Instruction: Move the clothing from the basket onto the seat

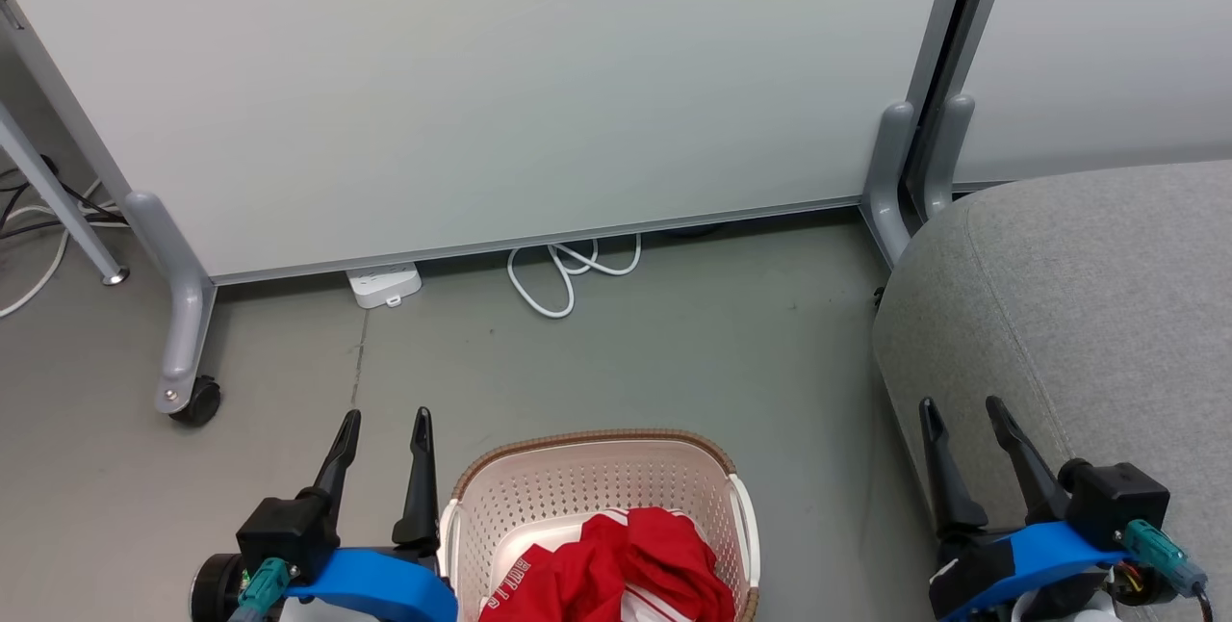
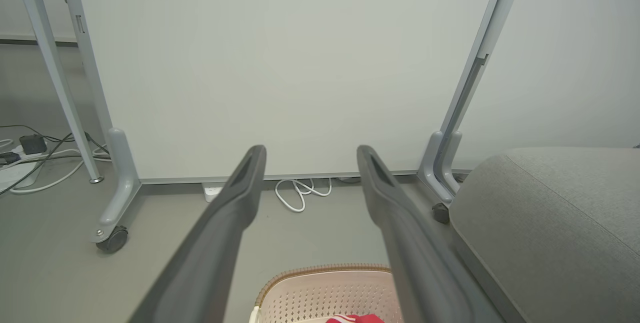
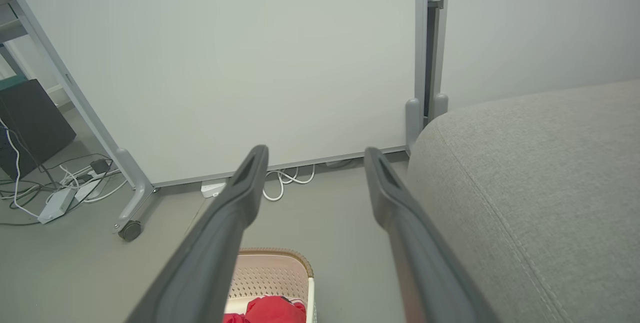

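Red and white clothing (image 1: 616, 569) lies bunched in the cream perforated basket (image 1: 597, 487) on the floor at the bottom centre of the head view. The clothing (image 2: 356, 318) (image 3: 265, 310) peeks up at the bottom of both wrist views, inside the basket (image 2: 320, 288) (image 3: 270, 270). The grey seat (image 1: 1088, 314) (image 2: 555, 223) (image 3: 545, 183) fills the right side. My left gripper (image 1: 385, 420) (image 2: 310, 155) is open just left of the basket, holding nothing. My right gripper (image 1: 962, 407) (image 3: 315, 155) is open over the seat's front left corner, also holding nothing.
A white partition panel on castor legs (image 1: 188, 343) stands behind the basket, with a second leg (image 1: 890, 179) beside the seat. A white power strip (image 1: 385, 285) and looped cable (image 1: 568, 271) lie under the panel. More cables (image 3: 65, 188) lie at the far left.
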{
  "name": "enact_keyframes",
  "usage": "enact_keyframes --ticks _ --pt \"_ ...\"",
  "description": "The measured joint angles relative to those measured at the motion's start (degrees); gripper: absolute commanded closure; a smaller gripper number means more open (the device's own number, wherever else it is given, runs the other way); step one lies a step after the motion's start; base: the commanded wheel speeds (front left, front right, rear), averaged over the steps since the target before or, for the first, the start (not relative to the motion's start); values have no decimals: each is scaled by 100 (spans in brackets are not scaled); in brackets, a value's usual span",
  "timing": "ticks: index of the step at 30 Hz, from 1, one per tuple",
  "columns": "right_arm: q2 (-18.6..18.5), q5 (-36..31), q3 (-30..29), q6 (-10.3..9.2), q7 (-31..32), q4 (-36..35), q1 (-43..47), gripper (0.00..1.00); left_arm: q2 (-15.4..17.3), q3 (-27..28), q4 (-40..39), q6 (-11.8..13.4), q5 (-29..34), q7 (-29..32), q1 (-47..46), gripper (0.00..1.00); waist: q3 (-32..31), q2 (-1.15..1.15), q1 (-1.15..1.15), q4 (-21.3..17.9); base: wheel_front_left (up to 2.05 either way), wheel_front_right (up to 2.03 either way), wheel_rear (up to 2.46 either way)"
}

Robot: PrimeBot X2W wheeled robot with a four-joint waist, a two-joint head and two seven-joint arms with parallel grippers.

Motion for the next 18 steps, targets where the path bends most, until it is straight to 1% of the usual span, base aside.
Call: enact_keyframes --ticks 14,18 --pt "-7 -531 25 1 -146 20 -4 0 3 -89 110 46 415 -127 -4 0 24 0 0 -17 0 0 0" --pt "-7 -539 31 7 -147 27 -26 0 4 -87 119 53 408 -127 -4 0 24 0 0 -17 0 0 0"
